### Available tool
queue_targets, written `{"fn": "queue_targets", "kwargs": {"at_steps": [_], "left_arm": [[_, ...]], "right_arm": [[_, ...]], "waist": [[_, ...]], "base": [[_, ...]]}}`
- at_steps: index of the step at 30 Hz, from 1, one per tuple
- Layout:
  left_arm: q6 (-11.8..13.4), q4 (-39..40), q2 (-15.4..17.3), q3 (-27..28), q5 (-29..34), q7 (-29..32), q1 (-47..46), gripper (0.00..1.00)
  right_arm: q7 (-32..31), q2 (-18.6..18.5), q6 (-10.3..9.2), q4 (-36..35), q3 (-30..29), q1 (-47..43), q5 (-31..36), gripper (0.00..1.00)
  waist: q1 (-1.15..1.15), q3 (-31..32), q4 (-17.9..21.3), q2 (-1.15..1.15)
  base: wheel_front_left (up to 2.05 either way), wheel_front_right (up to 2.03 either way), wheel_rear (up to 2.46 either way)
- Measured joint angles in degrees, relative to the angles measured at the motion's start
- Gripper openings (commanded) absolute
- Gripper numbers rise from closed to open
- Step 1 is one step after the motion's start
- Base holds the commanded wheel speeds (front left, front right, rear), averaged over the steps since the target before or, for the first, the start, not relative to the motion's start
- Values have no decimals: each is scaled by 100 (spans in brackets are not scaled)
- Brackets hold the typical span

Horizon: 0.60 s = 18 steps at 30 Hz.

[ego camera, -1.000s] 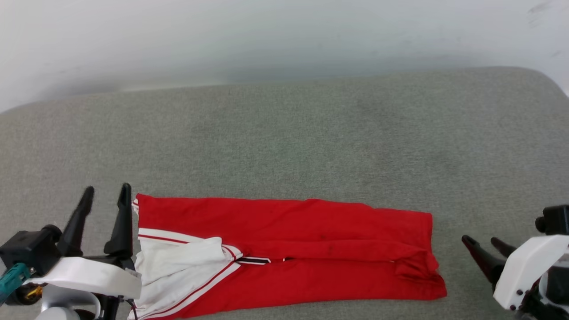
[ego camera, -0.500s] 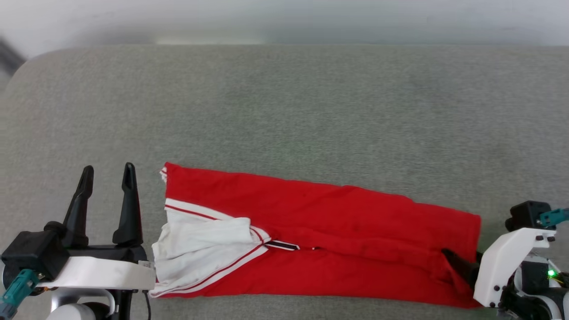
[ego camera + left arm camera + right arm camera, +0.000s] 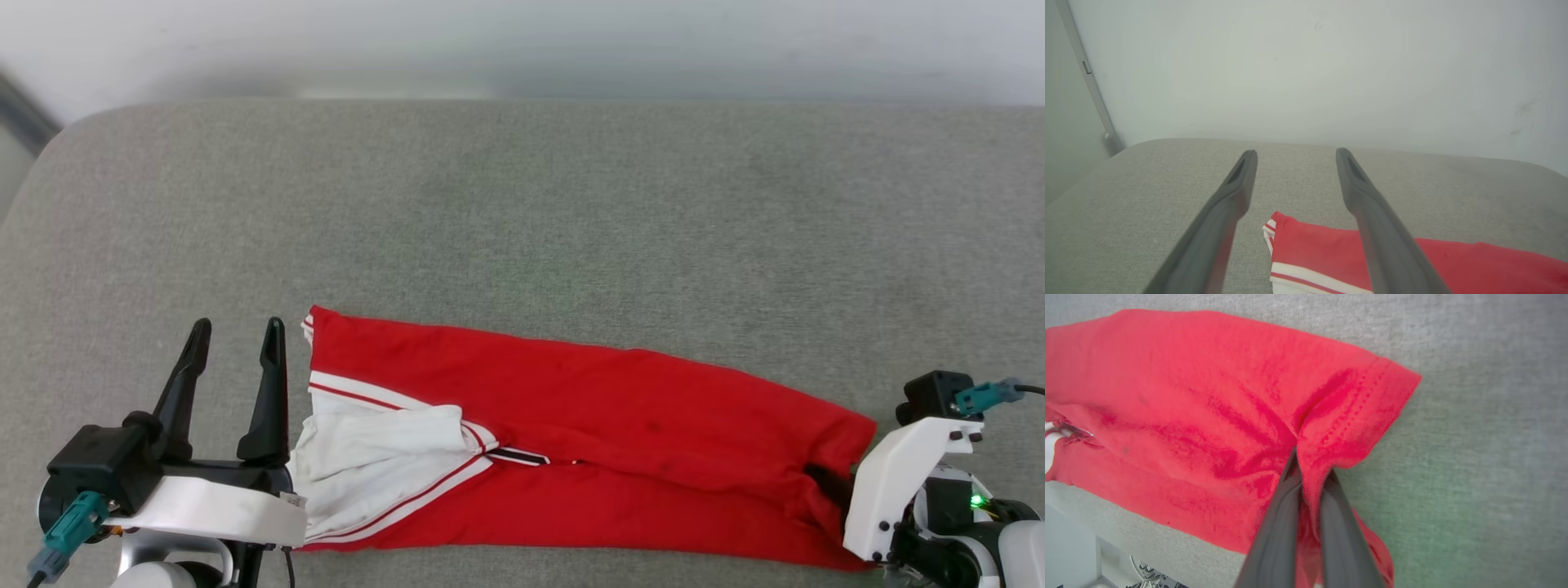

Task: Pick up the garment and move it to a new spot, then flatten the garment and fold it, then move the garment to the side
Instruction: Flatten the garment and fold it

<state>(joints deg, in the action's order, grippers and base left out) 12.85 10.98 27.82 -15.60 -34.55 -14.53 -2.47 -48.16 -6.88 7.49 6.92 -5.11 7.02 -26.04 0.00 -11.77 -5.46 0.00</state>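
One garment [image 3: 620, 425], a red jersey folded into a long band, lies across the lower part of the head view from lower left to lower right, flat on a grey cloth-covered surface [image 3: 522, 229]. One white sleeve [image 3: 375, 465] with red stripe trim lies on its left end, and a short black-and-white strip shows at the middle fold. There are two grippers. The right gripper [image 3: 1310, 477], at the lower right, has its two dark fingers [image 3: 1282, 522] pressed together on a pinch of red cloth at the garment's right end, the cloth puckered around them. The left gripper [image 3: 237, 327], at the lower left, stands just beside the garment's left edge with its jaws spread wide, holding nothing. A pale wall [image 3: 522, 41] fills the top
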Motion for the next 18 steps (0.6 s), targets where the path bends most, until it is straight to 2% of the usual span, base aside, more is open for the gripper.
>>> {"fn": "queue_targets", "kwargs": {"at_steps": [9, 18], "left_arm": [[112, -31, 13, 4, 12, 59, 70, 100], [236, 48, 37, -40, 52, 125, 263, 100]], "right_arm": [[177, -256, 1, -21, -9, 91, 37, 0], [167, -533, 2, -86, -886, -94, 92, 0]], "waist": [[0, 355, 278, 0], [0, 607, 540, 0]], "base": [[0, 0, 0], [0, 0, 0]]}}
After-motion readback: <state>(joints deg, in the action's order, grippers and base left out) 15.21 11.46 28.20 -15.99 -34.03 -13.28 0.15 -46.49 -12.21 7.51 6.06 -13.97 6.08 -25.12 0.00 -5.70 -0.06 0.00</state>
